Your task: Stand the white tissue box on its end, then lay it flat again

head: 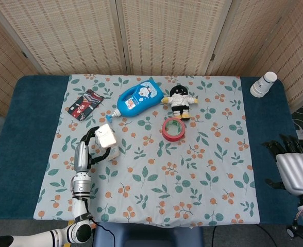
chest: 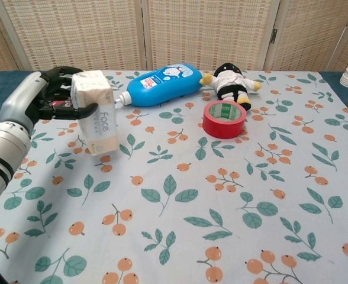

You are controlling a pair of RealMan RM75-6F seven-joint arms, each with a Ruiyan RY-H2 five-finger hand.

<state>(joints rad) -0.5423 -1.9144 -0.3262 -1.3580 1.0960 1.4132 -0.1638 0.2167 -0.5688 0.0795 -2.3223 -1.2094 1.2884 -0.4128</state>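
Note:
The white tissue box (chest: 95,112) is held upright, short end down, "face" printed down its side, its lower end just above the floral cloth. My left hand (chest: 51,94) grips its upper part from the left, fingers wrapped round the top. From the head view the box (head: 106,139) shows mostly its top end, with the left hand (head: 91,145) beside it. My right hand (head: 292,165) rests far off at the table's right edge, fingers apart and holding nothing.
A blue bottle (chest: 162,84) lies behind the box, with a plush doll (chest: 230,80) and a red tape roll (chest: 224,119) to its right. A dark snack packet (head: 84,103) lies at the back left. Stacked paper cups (head: 263,84) stand at the back right.

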